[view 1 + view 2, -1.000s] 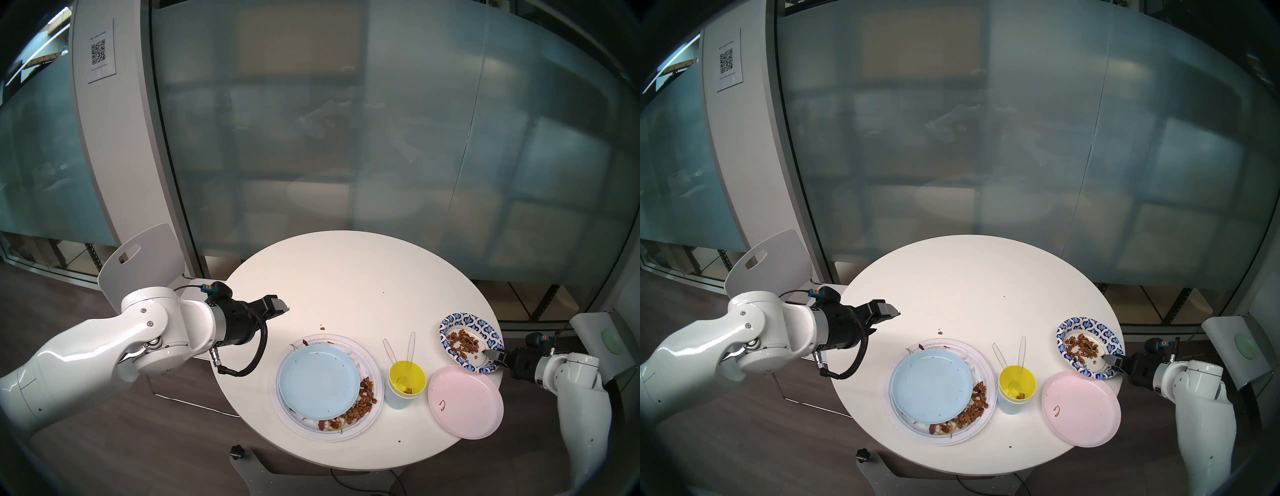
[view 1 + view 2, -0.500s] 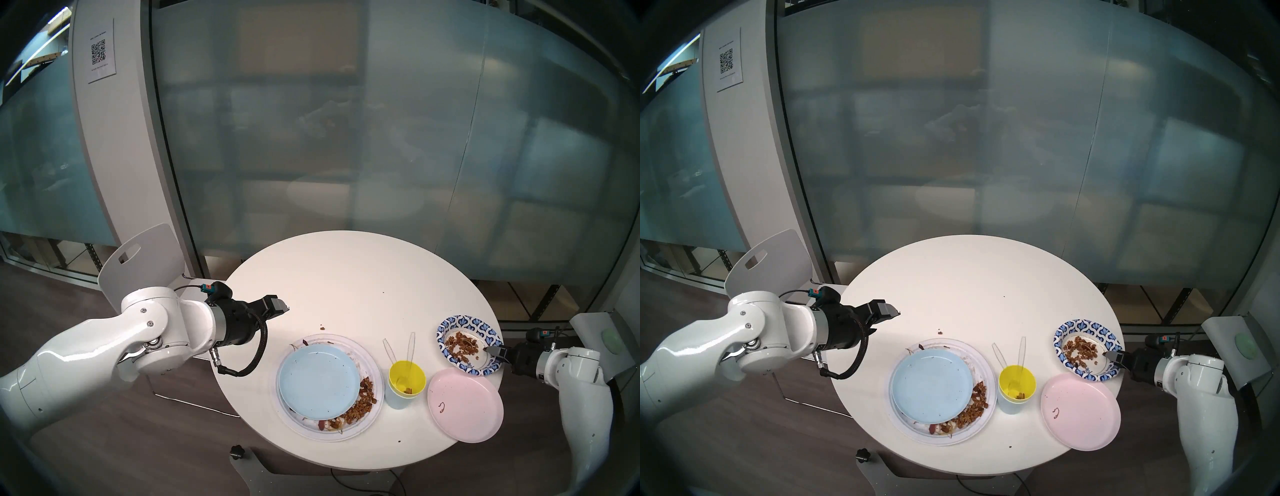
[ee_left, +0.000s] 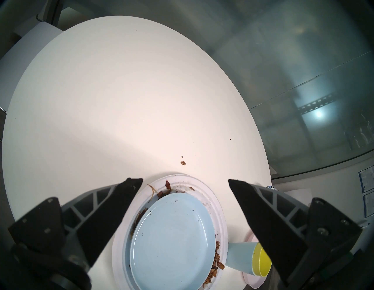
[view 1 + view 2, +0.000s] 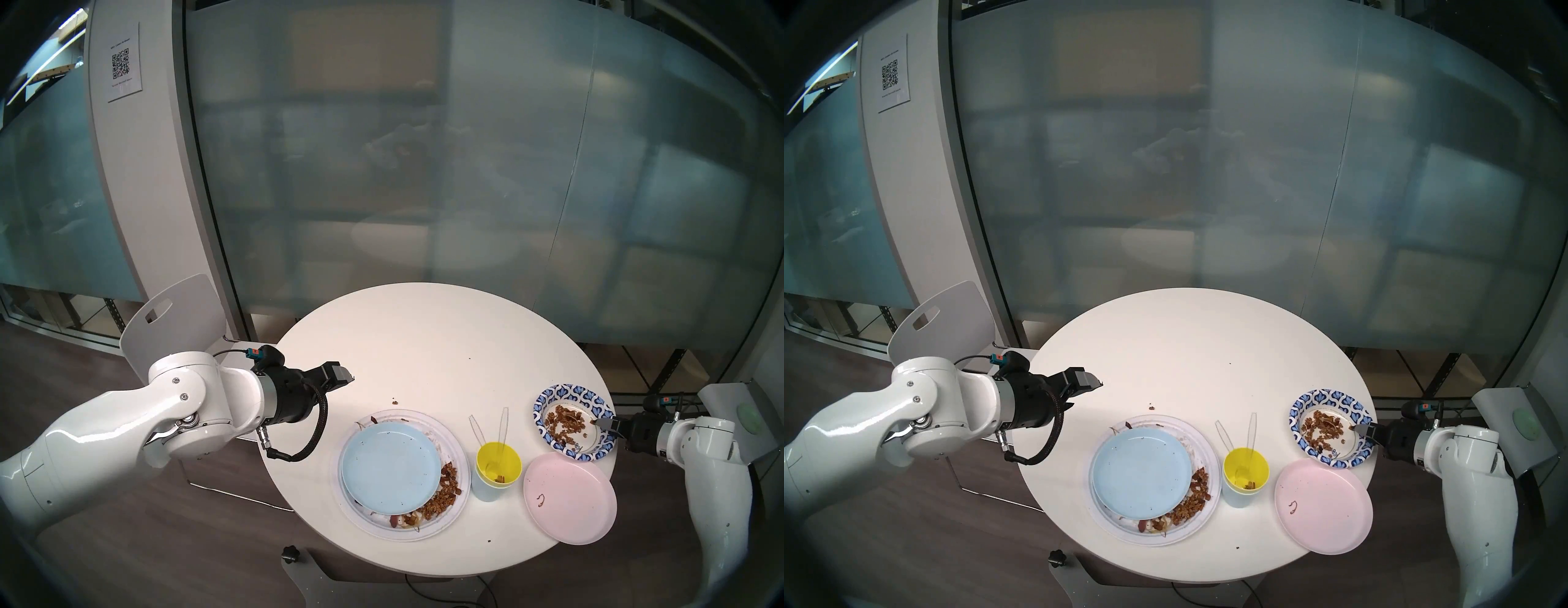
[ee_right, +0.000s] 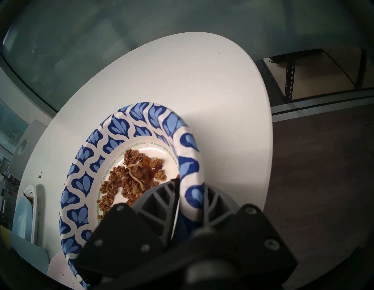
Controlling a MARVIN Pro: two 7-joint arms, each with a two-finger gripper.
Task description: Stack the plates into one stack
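R gripper (image 5: pixel 189 185) tighter on patterned plate (image 4: pixel 568 392), not lifted.

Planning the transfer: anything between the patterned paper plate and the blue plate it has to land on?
Yes: the yellow cup, with clear utensils sticking up, stands between the patterned plate, gripped by the right gripper, and the light blue plate.

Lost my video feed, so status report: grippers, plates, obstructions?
Left gripper open, idle. Right gripper clamped on patterned plate rim, crumbs aboard. Blue plate on white plate; pink plate loose. Yellow cup between.
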